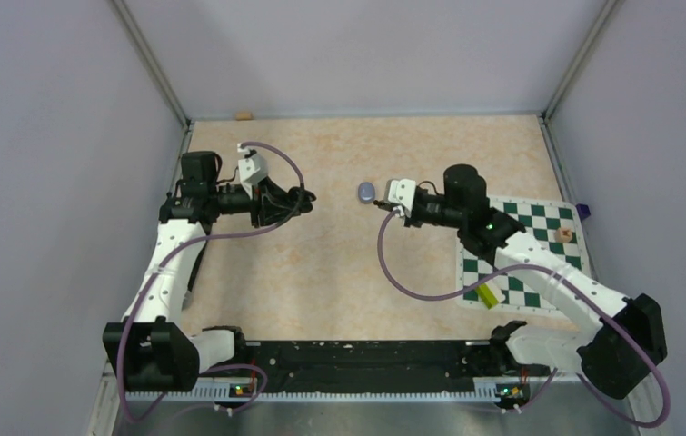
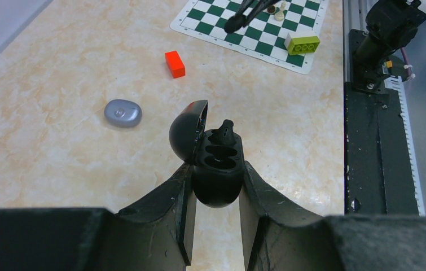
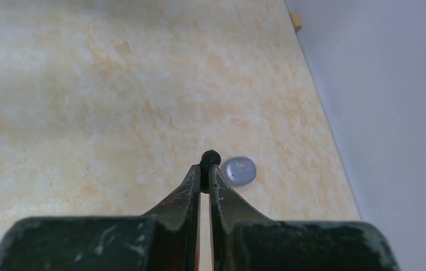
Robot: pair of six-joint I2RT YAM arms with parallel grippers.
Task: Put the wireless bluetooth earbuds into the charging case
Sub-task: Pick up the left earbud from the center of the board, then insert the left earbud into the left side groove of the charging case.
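Pinching small rounded black earbud (image 3: 210,157) in my right gripper (image 3: 205,172) | left gripper (image 2: 217,170) clamps open glossy black charging case (image 2: 215,193) | next, I judge: align over vacant socket (image 2: 222,162).

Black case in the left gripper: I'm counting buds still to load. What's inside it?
One black bud sticks up from the far pocket of the case. The nearer pocket looks empty, though its dark floor is hard to read.

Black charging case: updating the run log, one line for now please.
left gripper shut on black charging case, lid open | black bud standing in slot | right gripper shut on black earbud
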